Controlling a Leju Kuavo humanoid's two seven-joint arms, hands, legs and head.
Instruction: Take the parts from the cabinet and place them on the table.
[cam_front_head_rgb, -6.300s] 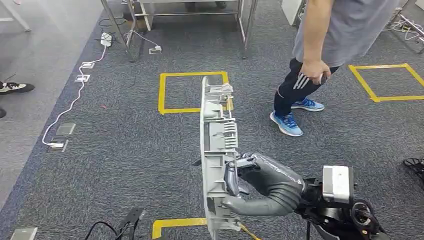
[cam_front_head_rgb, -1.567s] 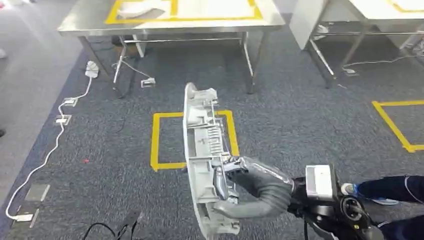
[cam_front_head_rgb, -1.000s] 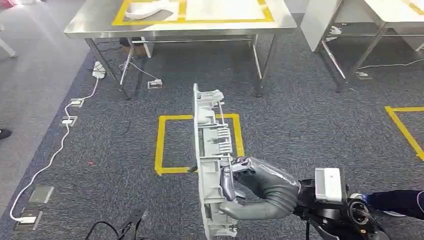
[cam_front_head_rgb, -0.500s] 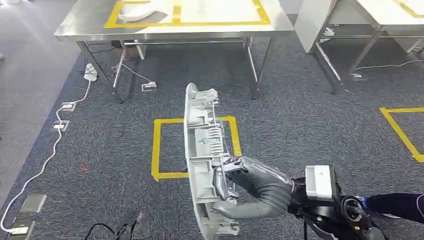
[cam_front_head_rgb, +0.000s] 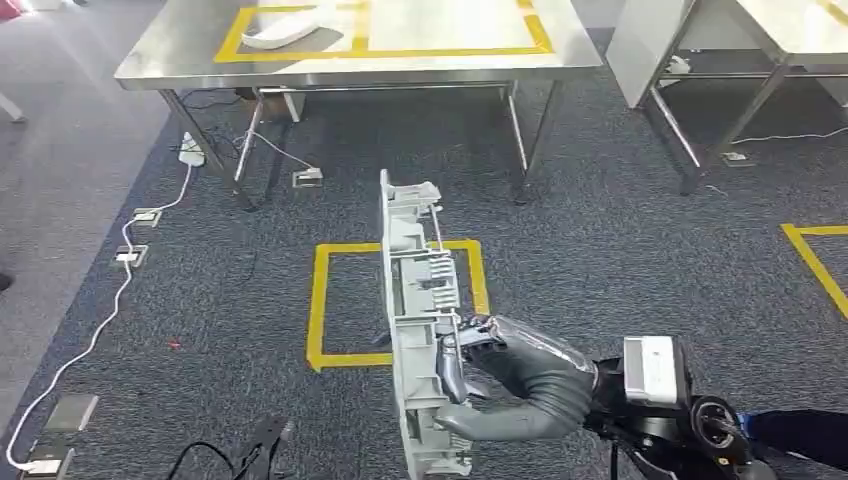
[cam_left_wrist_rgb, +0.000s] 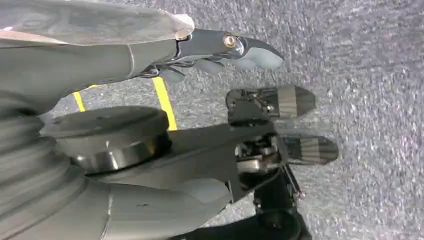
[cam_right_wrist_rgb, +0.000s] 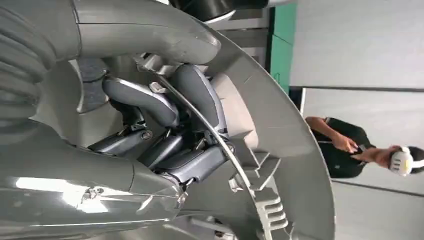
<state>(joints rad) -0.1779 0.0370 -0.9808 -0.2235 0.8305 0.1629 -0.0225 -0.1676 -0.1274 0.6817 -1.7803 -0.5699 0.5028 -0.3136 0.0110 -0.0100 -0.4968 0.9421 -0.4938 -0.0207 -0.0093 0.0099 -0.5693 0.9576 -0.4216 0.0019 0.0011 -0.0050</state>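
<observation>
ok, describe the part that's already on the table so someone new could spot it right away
Start at the steel table straight ahead across the carpet, its top marked with a yellow tape rectangle. At the rectangle's left end lies a white curved part. Unlike the long grey ribbed panel gripped by the right hand, it is pale, smooth and lying flat.

Our right hand (cam_front_head_rgb: 490, 375), grey-sleeved with dark fingers, reaches in from the lower right of the head view and grips the long pale grey ribbed plastic part (cam_front_head_rgb: 415, 310), held upright on edge. In the right wrist view our fingers (cam_right_wrist_rgb: 150, 125) curl around its inner ribs. Our left hand (cam_left_wrist_rgb: 220, 47) hangs low, fingers extended, holding nothing.
</observation>
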